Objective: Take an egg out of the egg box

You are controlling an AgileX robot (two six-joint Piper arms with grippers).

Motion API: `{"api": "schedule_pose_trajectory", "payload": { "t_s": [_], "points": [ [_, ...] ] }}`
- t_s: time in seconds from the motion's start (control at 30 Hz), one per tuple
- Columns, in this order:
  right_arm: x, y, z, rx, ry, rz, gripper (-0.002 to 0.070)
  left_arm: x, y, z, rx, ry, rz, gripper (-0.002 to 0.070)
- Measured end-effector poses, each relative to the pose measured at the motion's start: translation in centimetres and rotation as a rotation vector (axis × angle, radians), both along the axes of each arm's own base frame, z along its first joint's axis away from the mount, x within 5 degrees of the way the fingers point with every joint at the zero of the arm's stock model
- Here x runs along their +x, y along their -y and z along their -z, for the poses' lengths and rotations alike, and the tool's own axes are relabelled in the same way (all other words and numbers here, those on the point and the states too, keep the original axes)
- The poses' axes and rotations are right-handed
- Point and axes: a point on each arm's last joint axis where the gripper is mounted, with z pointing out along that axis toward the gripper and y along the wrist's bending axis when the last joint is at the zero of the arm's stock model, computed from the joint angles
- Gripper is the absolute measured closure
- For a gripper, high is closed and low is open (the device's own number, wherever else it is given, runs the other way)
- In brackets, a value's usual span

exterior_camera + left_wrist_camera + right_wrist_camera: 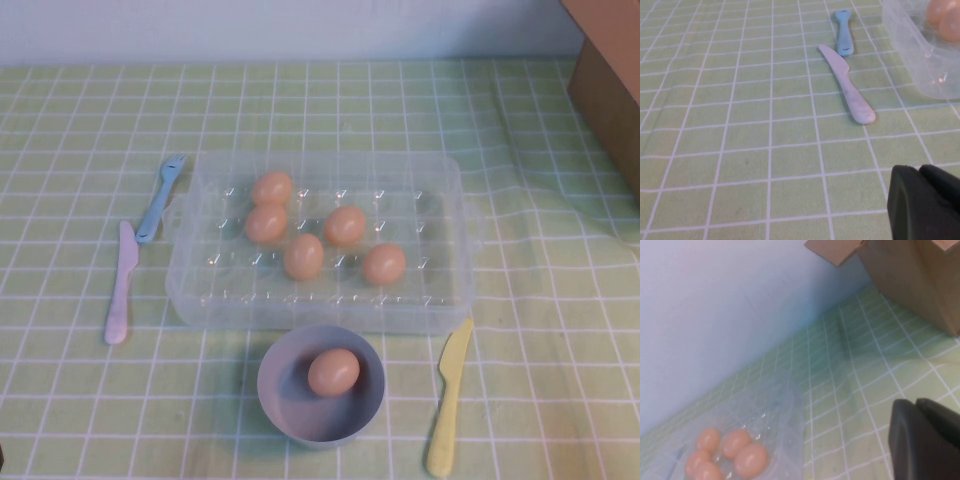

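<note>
The clear plastic egg box (445, 175) lies mid-table and holds several peach-tan eggs, among them one at the back left (271, 187) and one at the front right (384, 264). Another egg (333, 372) lies in the round grey-blue bowl (275, 400) in front of the box. Only the tip of my left gripper shows in the high view. My left gripper (919, 171) is shut and empty, low over the cloth left of the box (920, 60). My right gripper (916, 402) is shut and empty, raised to the right of the box (785, 410) and its eggs (750, 460).
A blue fork (160, 200) and a pink knife (121, 285) lie left of the box. A yellow knife (448, 400) lies to the front right. A brown cardboard box (610, 80) stands at the back right. A green checked cloth covers the table.
</note>
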Motion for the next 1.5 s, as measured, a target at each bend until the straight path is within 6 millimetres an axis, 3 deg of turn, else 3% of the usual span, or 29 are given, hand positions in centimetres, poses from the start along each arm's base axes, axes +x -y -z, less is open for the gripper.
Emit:
{"api": "schedule_pose_trajectory", "payload": {
  "t_s": [0.43,0.57,0.8,1.07,1.3,1.5],
  "points": [
    [-0.1,-0.3,-0.5,0.192,-0.001,-0.024,0.0694,0.0,0.0,0.0,0.000,0.000,0.000,0.0678],
    [-0.6,-1.3,-3.1,0.154,-0.046,-0.134,0.0694,0.0,0.0,0.0,0.000,0.000,0.000,0.0678],
    [0.3,-2.7,-6.6,-0.046,-0.410,-0.327,0.0694,0.0,0.0,0.0,0.000,0.000,0.000,0.0678],
    [4.1,-2.7,-9.0,-0.222,-0.776,-0.467,0.0694,0.0,0.0,0.0,0.000,0.000,0.000,0.0678],
    [8.5,-3.0,-10.2,-0.289,-0.852,-0.535,0.0694,0.0,0.0,0.0,0.000,0.000,0.000,0.0678],
    [12.3,-5.6,-10.6,-0.394,-0.873,-0.664,0.0694,0.0,0.0,0.0,0.001,0.000,0.000,0.0678]
  ]
}}
